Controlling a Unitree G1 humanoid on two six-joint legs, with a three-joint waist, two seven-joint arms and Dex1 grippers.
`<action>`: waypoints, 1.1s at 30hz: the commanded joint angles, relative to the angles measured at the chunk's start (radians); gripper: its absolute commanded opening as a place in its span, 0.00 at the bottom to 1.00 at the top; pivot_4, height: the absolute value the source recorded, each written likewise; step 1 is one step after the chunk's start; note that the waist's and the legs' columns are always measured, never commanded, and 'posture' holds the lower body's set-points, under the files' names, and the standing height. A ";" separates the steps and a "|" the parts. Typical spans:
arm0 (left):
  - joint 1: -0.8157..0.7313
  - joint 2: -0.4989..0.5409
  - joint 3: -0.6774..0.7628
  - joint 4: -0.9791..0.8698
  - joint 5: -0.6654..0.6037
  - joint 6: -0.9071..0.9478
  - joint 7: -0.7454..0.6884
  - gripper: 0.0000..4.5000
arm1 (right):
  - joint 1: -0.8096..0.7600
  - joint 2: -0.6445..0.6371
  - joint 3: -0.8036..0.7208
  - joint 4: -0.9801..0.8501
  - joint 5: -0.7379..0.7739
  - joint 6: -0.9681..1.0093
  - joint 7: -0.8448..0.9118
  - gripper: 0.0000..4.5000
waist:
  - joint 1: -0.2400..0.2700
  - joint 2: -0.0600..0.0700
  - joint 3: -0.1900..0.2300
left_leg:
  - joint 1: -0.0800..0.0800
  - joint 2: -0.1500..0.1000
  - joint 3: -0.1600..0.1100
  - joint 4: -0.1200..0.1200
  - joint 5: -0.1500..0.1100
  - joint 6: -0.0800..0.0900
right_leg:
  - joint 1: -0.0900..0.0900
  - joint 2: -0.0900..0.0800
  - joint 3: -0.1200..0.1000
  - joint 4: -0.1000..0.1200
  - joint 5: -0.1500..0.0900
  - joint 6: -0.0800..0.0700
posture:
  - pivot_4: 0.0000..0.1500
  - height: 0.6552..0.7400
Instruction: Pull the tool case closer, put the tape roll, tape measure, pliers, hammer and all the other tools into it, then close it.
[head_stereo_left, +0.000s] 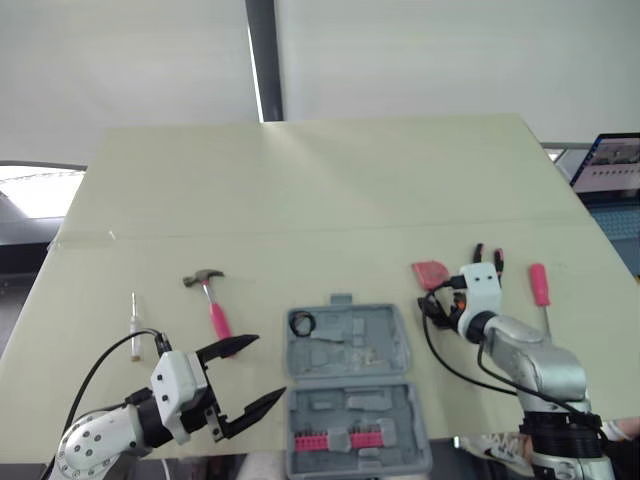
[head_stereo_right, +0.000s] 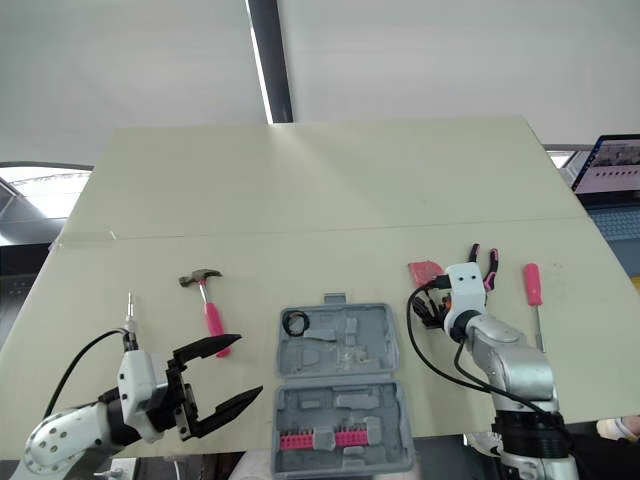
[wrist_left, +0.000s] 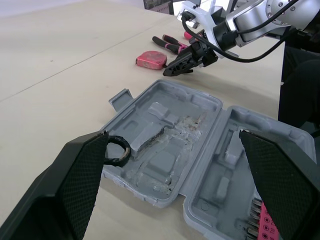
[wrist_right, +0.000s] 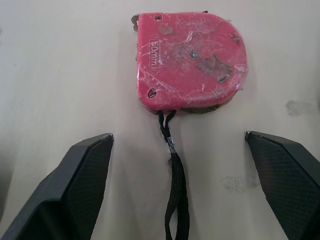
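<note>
Pink-handled hammer (head_stereo_left: 210, 300) lies left of the case, its long side running away from the robot, head at the far end; the left gripper (head_stereo_left: 268, 366) is spread wide open beside the grey tool case (head_stereo_left: 350, 385); the case lies open and flat, with the black tape roll (head_stereo_left: 301, 322) in its far left corner; the right gripper (wrist_right: 177, 136) is wide open too, facing the red tape measure (wrist_right: 190, 60), whose black strap points back at it.

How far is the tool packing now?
Done: the case lies open at the near edge with the tape roll inside. In hand: the open right gripper aims at the tape measure. Still to do: hammer, pliers, red screwdriver, small pale tool, then closing.
</note>
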 joint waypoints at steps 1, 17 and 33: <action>0.006 0.004 -0.007 -0.045 -0.005 -0.005 0.004 1.00 | 0.001 0.012 0.018 -0.006 -0.003 -0.003 0.006 0.58 | -0.001 0.000 0.000 | 0.000 0.000 0.000 0.000 0.000 0.000 | 0.000 0.000 0.000 0.000 0.000 0.000 | 1.00 0.97; 0.000 0.001 -0.023 -0.044 -0.002 -0.013 0.011 1.00 | 0.003 0.003 0.036 -0.010 -0.013 -0.003 0.031 0.01 | -0.006 0.000 0.000 | 0.000 0.000 0.000 -0.001 0.000 0.000 | 0.000 0.000 0.000 0.000 0.000 0.000 | 1.00 0.97; -0.057 0.039 -0.051 -0.028 -0.041 0.018 -0.051 1.00 | 0.308 -0.034 -0.067 -0.366 0.081 0.187 0.043 0.01 | 0.006 0.000 0.000 | 0.000 0.000 0.000 -0.001 0.000 -0.001 | 0.000 0.000 0.000 -0.001 0.000 0.000 | 1.00 0.97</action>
